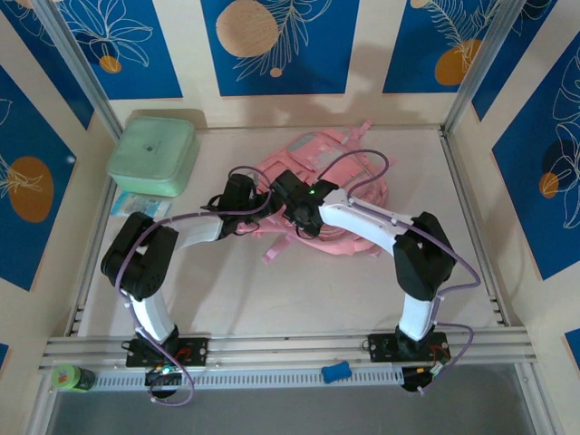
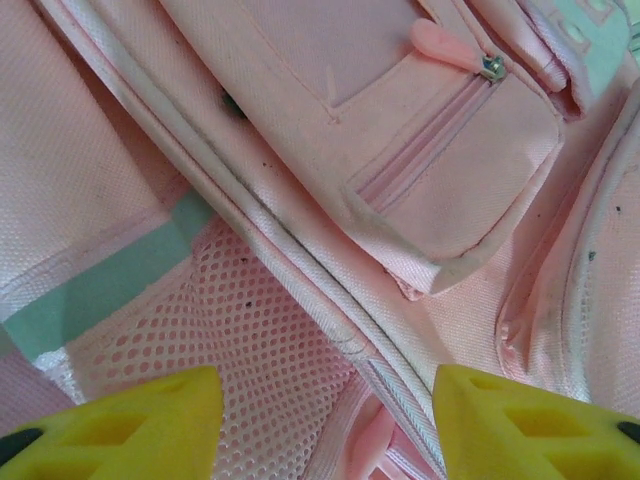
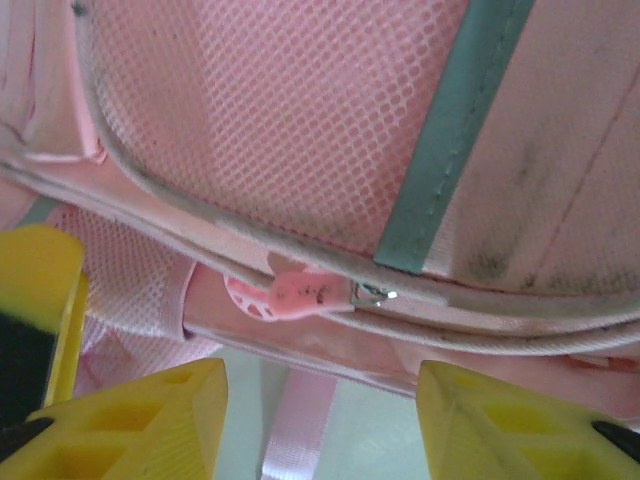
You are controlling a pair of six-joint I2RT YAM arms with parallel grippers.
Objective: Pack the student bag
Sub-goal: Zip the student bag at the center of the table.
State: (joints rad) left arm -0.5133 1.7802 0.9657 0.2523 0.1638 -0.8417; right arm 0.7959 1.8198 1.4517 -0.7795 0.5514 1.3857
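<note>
The student bag (image 1: 358, 195) is a soft pink backpack lying flat at the middle back of the table. Both grippers meet over its left edge. My left gripper (image 1: 241, 194) (image 2: 325, 435) is open, its yellow fingers (image 2: 130, 430) spread above a mesh side pocket (image 2: 230, 330) and a piped seam. A front pocket with a pink zipper pull (image 2: 445, 45) lies farther ahead. My right gripper (image 1: 292, 196) (image 3: 318, 425) is open too, with nothing between its fingers (image 3: 510, 425). Just ahead of them a pink zipper pull (image 3: 300, 295) lies along the bag's zipper, below a grey-blue trim strip (image 3: 450, 150).
A mint-green square box (image 1: 154, 156) stands at the back left, with a pale packet (image 1: 140, 204) in front of it. A blue object (image 1: 335, 371) and a green one (image 1: 72, 377) lie on the near rail. Metal frame posts flank the table.
</note>
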